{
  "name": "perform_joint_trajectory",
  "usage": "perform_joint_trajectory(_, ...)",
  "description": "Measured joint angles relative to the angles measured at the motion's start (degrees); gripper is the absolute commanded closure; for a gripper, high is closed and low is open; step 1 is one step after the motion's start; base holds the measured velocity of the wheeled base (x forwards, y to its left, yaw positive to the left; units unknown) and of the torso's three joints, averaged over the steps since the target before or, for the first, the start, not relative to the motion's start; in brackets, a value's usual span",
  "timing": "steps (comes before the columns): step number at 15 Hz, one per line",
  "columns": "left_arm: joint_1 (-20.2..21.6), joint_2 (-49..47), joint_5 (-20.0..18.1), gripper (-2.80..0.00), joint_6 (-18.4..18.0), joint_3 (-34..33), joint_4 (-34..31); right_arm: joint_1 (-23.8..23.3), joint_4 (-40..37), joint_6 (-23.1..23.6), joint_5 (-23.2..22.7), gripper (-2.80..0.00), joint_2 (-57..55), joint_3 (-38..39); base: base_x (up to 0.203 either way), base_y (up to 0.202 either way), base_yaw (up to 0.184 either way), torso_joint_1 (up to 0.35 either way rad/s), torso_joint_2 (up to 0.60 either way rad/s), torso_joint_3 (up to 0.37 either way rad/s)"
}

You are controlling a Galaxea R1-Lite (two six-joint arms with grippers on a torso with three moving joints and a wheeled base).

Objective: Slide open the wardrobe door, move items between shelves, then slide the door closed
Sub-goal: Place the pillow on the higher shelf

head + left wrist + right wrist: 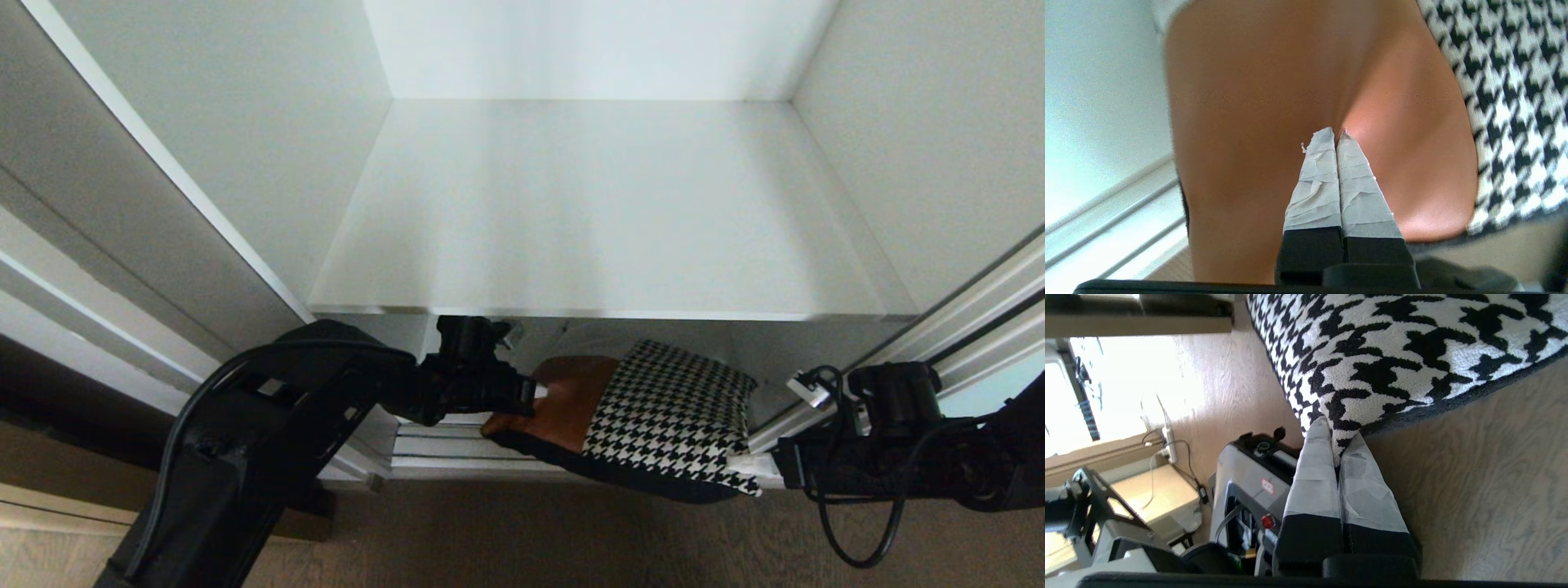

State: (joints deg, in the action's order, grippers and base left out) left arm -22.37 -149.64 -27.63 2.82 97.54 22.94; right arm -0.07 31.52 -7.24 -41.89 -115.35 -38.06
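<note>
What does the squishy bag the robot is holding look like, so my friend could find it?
Look at the open white wardrobe, just under the front edge of the big white shelf. There the bag hangs out over the brown floor, pinched between the left claw and the right claw. It is half tan leather, half black-and-white houndstooth; everything around it is plain.

Wood-grain floor [506,531] fills the head view from 5 to 7 o'clock; in the right wrist view, a power strip [1169,445] with cables lies on it at 9 o'clock, a grey machine [1245,486] with a red button stands toward 7 o'clock.
</note>
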Motion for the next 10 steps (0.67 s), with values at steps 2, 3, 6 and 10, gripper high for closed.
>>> perform_joint_trajectory(2, 0.0, 1.3, 1.9, 0.0, 1.4, -1.9, 3.3, 0.3, 0.0, 0.0, 0.0, 0.0, 1.0, 0.6, 0.0, 0.0, 0.0, 0.0, 0.0, 0.0)
perform_joint_trajectory(3, -0.1, 2.1, 2.6, 0.0, 2.4, -3.0, 3.6, 0.4, 0.0, 0.0, 0.0, 0.0, 2.0, 1.0, 0.0, 0.0, 0.0, 0.0, 0.0, 0.0)
perform_joint_trajectory(6, -1.5, 4.8, 3.5, 0.0, 5.0, -7.3, 4.5, 0.4, -0.1, -0.5, 0.0, 0.0, 6.1, 2.5, 0.0, 0.0, 0.0, 0.0, 0.0, 0.0)
perform_joint_trajectory(10, -4.0, 7.7, 8.1, 0.0, 6.1, -14.5, 12.8, 0.6, -0.3, -0.5, -0.1, 0.0, 10.4, 4.6, 0.0, 0.0, 0.0, 0.0, 0.0, 0.0)
